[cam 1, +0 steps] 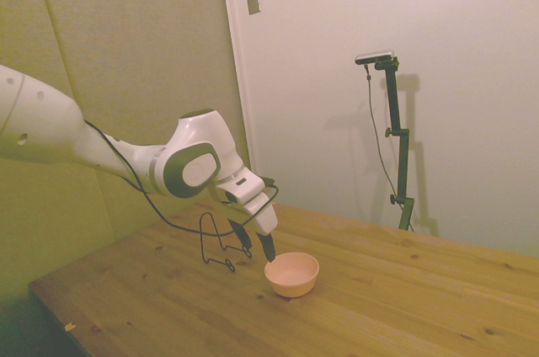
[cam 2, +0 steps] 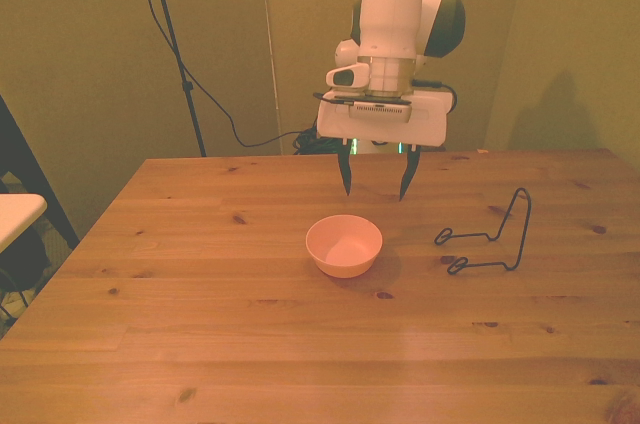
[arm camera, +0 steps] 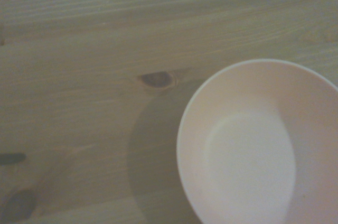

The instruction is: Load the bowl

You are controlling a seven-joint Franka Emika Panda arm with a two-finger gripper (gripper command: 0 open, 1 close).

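Side view: bowl [cam 1: 291, 274] upright on the wooden table [cam 1: 404, 306], empty. Gripper [cam 1: 256, 246] just above the bowl's rim on the side nearer the arm, fingers spread and pointing down, nothing between them. Black wire rack [cam 1: 221, 246] just beyond the bowl, behind the gripper, standing on the table.

Front view: bowl [cam 2: 343, 245] near the table's [cam 2: 200, 324] middle. Gripper [cam 2: 374, 184] above and slightly behind the bowl, jaws wide apart, empty, not touching the rim. Wire rack [cam 2: 490, 238] apart from the bowl, toward the front view's right, unoccupied.

Wrist view: bowl [arm camera: 259, 145] close below, interior bare, shadow cast on the table [arm camera: 79, 49] beside it.

Judged step: approach to the bowl, ahead of any grasp. Next move likely calls for a descent until one finger sits inside the rim and one outside, then a pinch on the wall, then a carry toward the rack.
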